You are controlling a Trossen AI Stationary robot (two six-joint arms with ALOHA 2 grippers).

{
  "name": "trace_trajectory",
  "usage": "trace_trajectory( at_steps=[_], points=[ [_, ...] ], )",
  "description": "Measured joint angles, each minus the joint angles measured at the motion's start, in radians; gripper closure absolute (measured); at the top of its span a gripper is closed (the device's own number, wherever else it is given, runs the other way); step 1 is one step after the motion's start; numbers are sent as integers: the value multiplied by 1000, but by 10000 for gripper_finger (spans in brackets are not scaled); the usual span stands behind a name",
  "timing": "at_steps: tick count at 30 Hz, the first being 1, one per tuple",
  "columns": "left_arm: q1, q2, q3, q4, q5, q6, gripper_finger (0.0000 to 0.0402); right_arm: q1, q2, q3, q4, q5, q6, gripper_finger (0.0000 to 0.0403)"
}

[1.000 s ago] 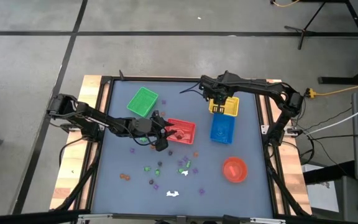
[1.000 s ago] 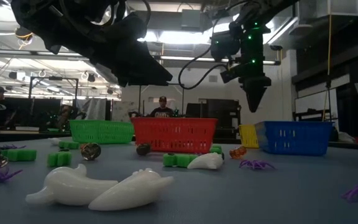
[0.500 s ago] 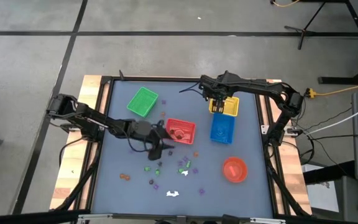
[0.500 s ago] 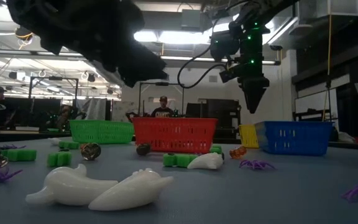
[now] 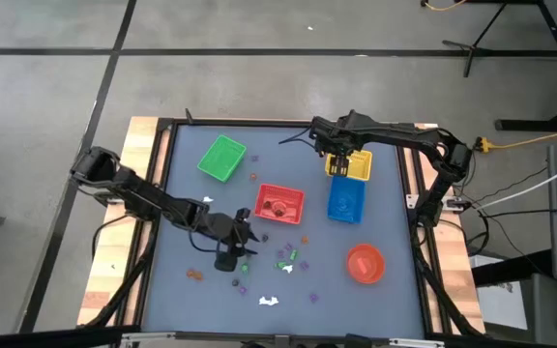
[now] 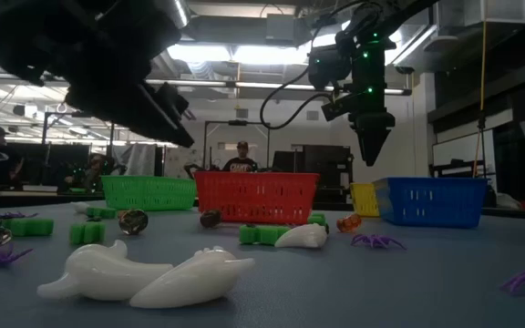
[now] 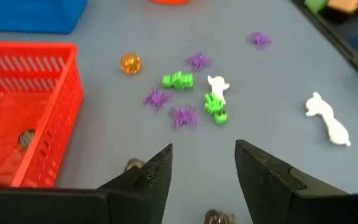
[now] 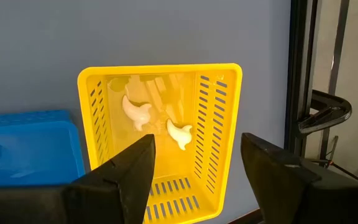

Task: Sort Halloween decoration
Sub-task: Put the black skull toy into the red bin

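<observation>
The Halloween decoration lies scattered on the near half of the mat: purple spiders [image 7: 182,116], green pieces [image 7: 178,80], white ghosts [image 7: 328,118] and an orange ball [image 7: 129,63], clustered in the high view around the green pieces [image 5: 284,259]. My left gripper [image 5: 237,254] hovers open just left of this cluster, tipped down, with nothing between its fingers [image 7: 157,177]. My right gripper [image 5: 340,160] hangs open above the yellow basket [image 8: 160,137], pointing down. Two white ghosts [image 8: 157,121] lie on the basket's floor.
The green basket [image 5: 221,158], the red basket [image 5: 279,204] with trinkets inside and the blue basket [image 5: 345,201] stand across the mat's middle and far part. A red bowl [image 5: 364,263] is near right. People stand in the room behind [image 6: 238,157].
My left gripper has swung away from the red basket's left side toward the table's near edge, sinking a little and tipping more downward, and now hovers beside the scattered trinkets. My right arm has stayed over the yellow basket.
</observation>
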Motion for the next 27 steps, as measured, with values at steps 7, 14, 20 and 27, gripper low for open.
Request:
trace_trajectory(
  at_steps=[7,14,20,27],
  points=[
    [-34,9,0,-43,-27,-2,242,0,0,0,0,0,0,166],
    [-50,81,0,-45,-27,0,242,0,0,0,3,0,0,166],
    [-50,135,0,-43,-18,0,242,0,0,0,3,0,0,166],
    [-50,179,0,-38,-12,-2,242,0,0,0,4,0,0,166]
  ],
)
